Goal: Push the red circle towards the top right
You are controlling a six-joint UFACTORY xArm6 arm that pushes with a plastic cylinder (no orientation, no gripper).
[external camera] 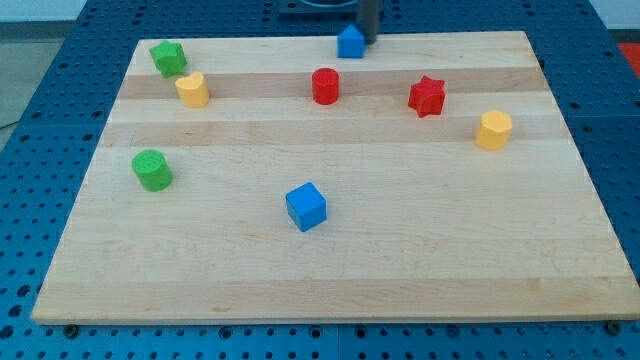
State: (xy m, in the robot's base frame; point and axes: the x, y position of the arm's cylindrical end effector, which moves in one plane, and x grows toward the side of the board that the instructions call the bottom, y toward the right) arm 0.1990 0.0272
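Observation:
The red circle (325, 86) stands on the wooden board (400, 240) near the view's top, a little left of centre. My rod comes down at the view's top edge, and my tip (368, 41) rests just right of a blue block (350, 42) with a peaked top. The tip is above and to the right of the red circle, well apart from it. A red star (427, 96) lies to the right of the red circle.
A yellow hexagon block (493, 130) sits at the right. A green star-like block (168, 58) and a yellow block (192, 90) are at the top left. A green cylinder (152, 170) is at the left. A blue cube (306, 207) is at the centre bottom.

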